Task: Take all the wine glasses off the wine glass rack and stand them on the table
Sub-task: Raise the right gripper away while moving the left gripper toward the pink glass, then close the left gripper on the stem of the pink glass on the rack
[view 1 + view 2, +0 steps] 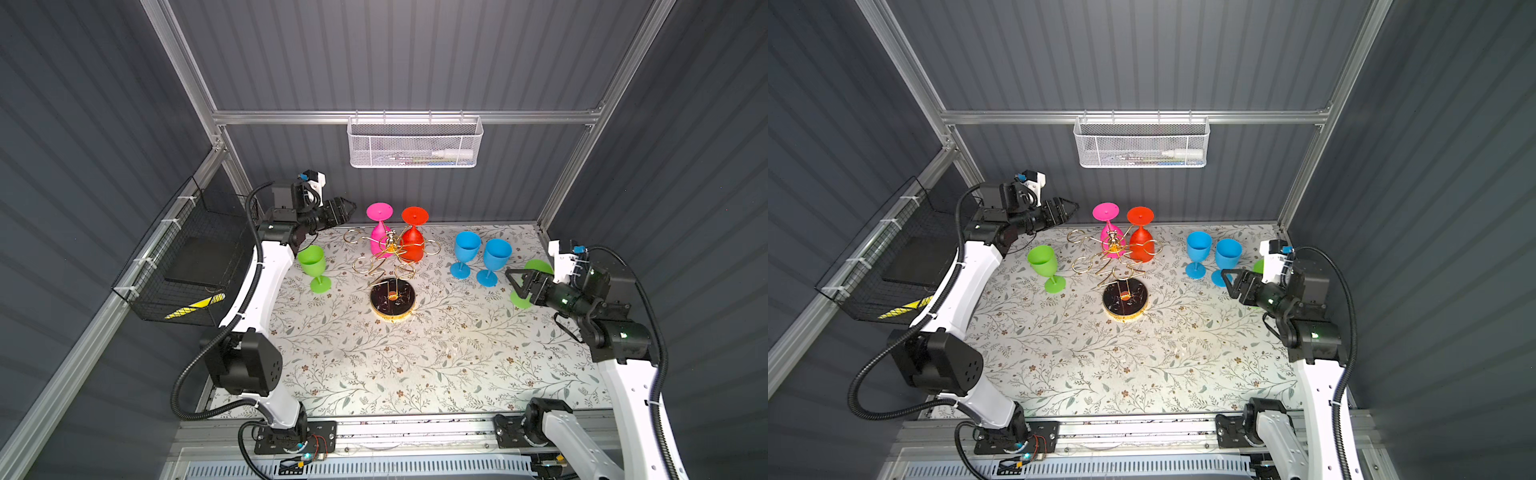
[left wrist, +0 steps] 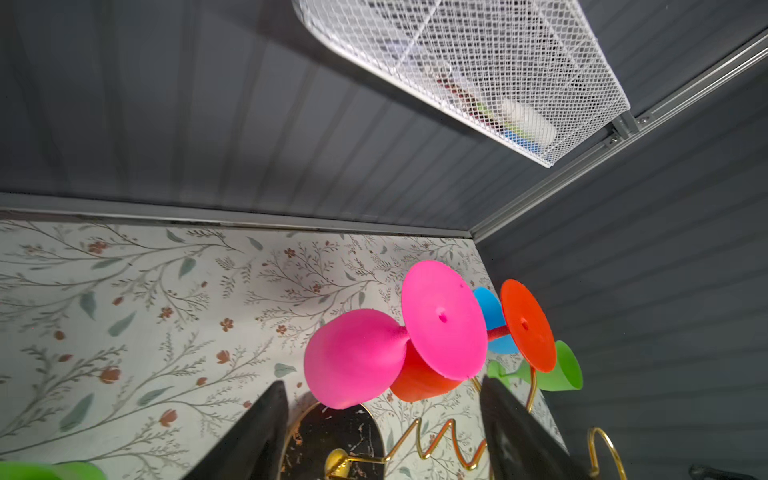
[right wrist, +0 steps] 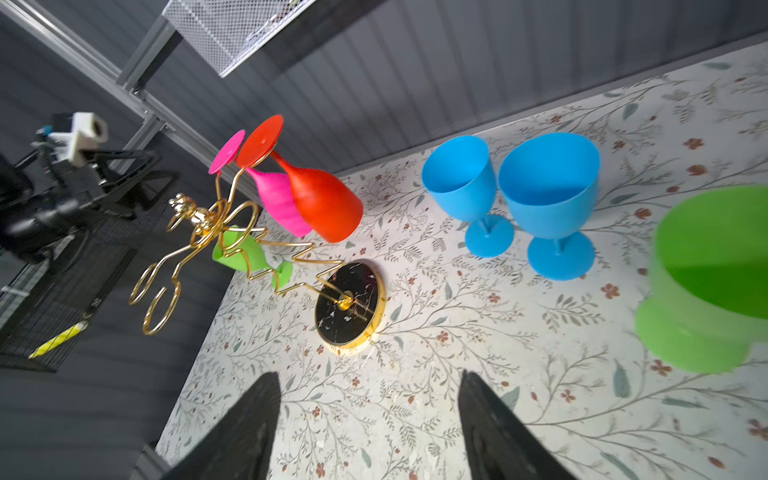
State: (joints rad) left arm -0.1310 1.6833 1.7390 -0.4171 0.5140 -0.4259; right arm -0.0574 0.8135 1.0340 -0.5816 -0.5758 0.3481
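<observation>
Wine glass rack (image 1: 392,297): stands near the middle of the flowered table (image 1: 415,365) on its round black gold-rimmed base, gold wire arms spreading from the post.

Pink wine glass (image 1: 377,239): hangs upside down from a ring arm on the far side of the rack, foot up, bowl down. Red wine glass (image 1: 412,245): hangs the same way just beside it, to its right in both top views. Cannot tell whether the two bowls touch.

Left gripper (image 1: 349,206): raised at the back left, aimed at the pink foot, with a narrow gap between tip and foot in both top views. In the left wrist view, fingers (image 2: 257,432) spread well apart, nothing gripped, the pink bowl ahead of the tips.

Right gripper (image 1: 514,282): raised well above the table on the right side, only seeming near the foot of the right-hand blue glass (image 1: 496,254) in the top views. In the right wrist view, fingers (image 3: 249,428) wide apart, only bare table between them, nothing held.

Off the rack, upright on the table: green glass (image 1: 312,262) left of the rack; second blue glass (image 1: 466,247) beside the first; second green glass (image 3: 706,270) behind the right gripper, partly hidden in both top views, blurred in the wrist view.

White mesh basket (image 1: 415,143): hangs on the back rail. Black wire basket (image 1: 187,266): hangs on the left rail.
</observation>
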